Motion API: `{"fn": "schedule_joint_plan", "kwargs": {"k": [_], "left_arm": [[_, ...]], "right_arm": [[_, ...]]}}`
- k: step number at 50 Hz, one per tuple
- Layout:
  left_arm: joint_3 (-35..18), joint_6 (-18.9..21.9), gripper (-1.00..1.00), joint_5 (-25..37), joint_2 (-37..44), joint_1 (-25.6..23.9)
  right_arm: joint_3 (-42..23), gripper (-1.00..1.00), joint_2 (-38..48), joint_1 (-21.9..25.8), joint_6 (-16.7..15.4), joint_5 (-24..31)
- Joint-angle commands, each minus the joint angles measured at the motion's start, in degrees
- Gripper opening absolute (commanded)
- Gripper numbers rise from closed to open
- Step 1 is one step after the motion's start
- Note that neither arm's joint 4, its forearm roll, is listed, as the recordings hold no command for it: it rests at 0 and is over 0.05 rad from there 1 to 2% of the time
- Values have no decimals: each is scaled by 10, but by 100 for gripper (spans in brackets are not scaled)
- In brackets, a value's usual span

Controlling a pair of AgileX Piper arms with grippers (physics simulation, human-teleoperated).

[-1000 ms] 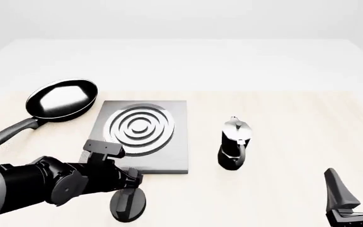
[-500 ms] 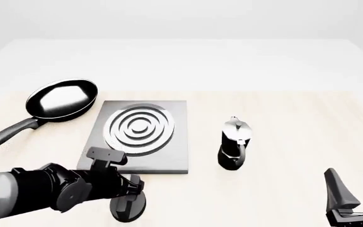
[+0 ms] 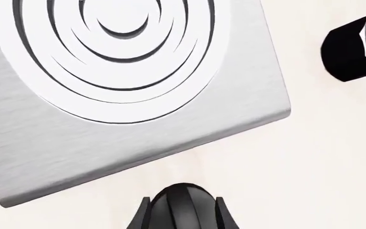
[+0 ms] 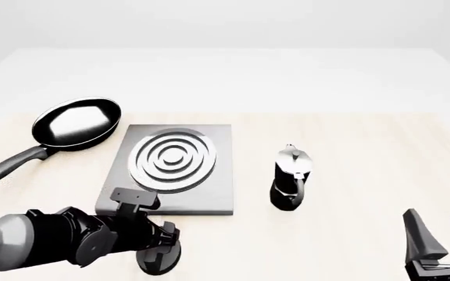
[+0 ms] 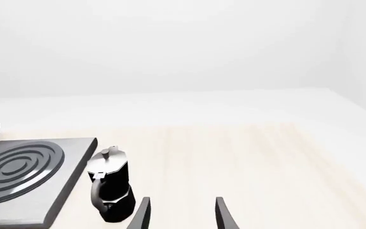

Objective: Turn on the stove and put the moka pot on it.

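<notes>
Left end effector (image 4: 161, 249) sits on the black oval knob (image 4: 159, 256), fingers either side of it in the wrist view; whether they are clamped I cannot tell. Knob lies just off the near edge of the stove (image 4: 218, 175), a brushed grey slab with pale concentric rings. Moka pot (image 4: 290, 177) stands upright on the pale wood tabletop (image 4: 365, 152), right of the stove, glossy black base, silver top. Right end effector (image 4: 444, 240), fingers spread with nothing between, is the nearer to it; pot lies forward and left.
</notes>
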Motion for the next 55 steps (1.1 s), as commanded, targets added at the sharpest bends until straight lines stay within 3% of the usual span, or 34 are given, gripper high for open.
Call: {"fn": "schedule_joint_plan", "kwargs": {"k": [1, 13, 45, 50, 53, 55], "left_arm": [[-1, 11, 100, -1, -10, 13], [-6, 42, 100, -1, -26, 52], [39, 41, 100, -24, -26, 93], [21, 83, 100, -13, -90, 120], [8, 120, 100, -5, -166, 136], [5, 113, 100, -8, -182, 132]], "right_arm": [[0, 100, -7, 0, 0, 6], [0, 100, 0, 1, 0, 1], [0, 100, 21, 1, -2, -11], [-4, 100, 154, 11, -19, -94], [-34, 100, 220, 35, -35, -99], [-61, 100, 214, 56, 5, -68]]}}
